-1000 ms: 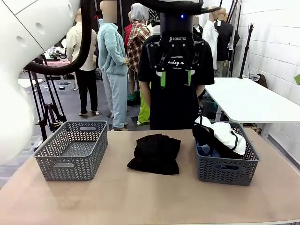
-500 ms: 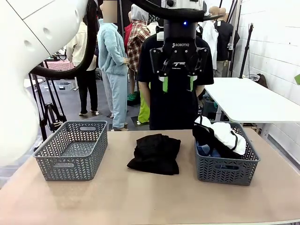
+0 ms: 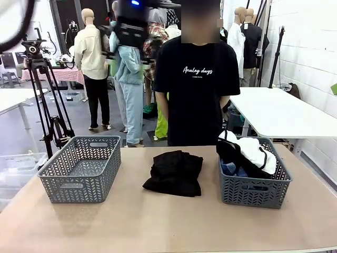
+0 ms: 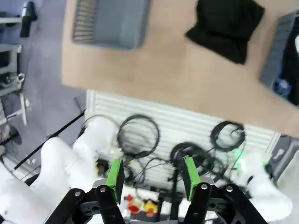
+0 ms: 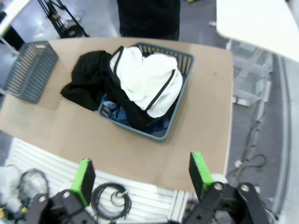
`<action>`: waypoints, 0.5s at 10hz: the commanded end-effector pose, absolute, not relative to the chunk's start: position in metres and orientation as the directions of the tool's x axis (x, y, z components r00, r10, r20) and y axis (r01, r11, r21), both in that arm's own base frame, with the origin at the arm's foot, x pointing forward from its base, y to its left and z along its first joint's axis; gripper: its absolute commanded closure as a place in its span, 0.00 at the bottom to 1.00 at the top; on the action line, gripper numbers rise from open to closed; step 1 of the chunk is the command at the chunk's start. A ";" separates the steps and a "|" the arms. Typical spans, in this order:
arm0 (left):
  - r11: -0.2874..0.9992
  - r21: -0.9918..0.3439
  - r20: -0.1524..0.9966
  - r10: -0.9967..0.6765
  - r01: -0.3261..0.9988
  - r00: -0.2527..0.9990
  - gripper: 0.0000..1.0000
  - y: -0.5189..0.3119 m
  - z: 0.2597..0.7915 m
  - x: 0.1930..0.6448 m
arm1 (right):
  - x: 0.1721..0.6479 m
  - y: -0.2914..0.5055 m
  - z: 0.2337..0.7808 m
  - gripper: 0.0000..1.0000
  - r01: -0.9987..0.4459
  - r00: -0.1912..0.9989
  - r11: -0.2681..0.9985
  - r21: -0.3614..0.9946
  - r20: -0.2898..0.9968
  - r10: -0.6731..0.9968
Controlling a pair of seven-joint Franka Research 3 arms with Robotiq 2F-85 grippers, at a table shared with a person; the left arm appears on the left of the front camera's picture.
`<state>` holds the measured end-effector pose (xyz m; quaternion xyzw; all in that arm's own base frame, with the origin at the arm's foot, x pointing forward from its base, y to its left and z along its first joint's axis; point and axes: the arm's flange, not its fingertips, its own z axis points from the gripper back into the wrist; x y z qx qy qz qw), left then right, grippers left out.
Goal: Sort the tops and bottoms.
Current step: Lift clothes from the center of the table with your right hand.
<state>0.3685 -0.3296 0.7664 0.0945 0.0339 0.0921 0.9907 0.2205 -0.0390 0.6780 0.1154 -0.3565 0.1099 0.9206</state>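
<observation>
Robot lab, camera tripod (image 3: 46, 100), cable-strewn floor (image 4: 140, 135)

Denim piece (image 5: 117, 113) mostly buried under white piece (image 5: 148, 84); left tool (image 3: 130, 32) motion-blurred

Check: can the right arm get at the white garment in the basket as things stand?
Probably yes. The right gripper hangs open high above the basket, and the white garment lies on top of the pile, uncovered; nothing stands between them.

T-shirt print: I read "Analog days" in white script across the chest of the standing person's black T-shirt (image 3: 197, 79).
Line beneath it: I see a smaller white line there, too small for me to read.
</observation>
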 end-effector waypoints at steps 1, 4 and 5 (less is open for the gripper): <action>0.976 0.178 -0.173 0.160 -0.129 0.972 0.34 -0.246 0.666 0.289 | 0.221 -0.038 0.676 0.00 -0.295 0.724 0.946 0.137 0.678 0.128; 0.970 0.190 -0.158 0.181 -0.150 0.971 0.34 -0.280 0.752 0.331 | 0.221 -0.038 0.676 0.00 -0.295 0.724 0.946 0.137 0.678 0.128; 0.970 0.190 -0.158 0.181 -0.150 0.971 0.34 -0.280 0.752 0.331 | 0.221 -0.038 0.676 0.00 -0.295 0.724 0.946 0.137 0.678 0.128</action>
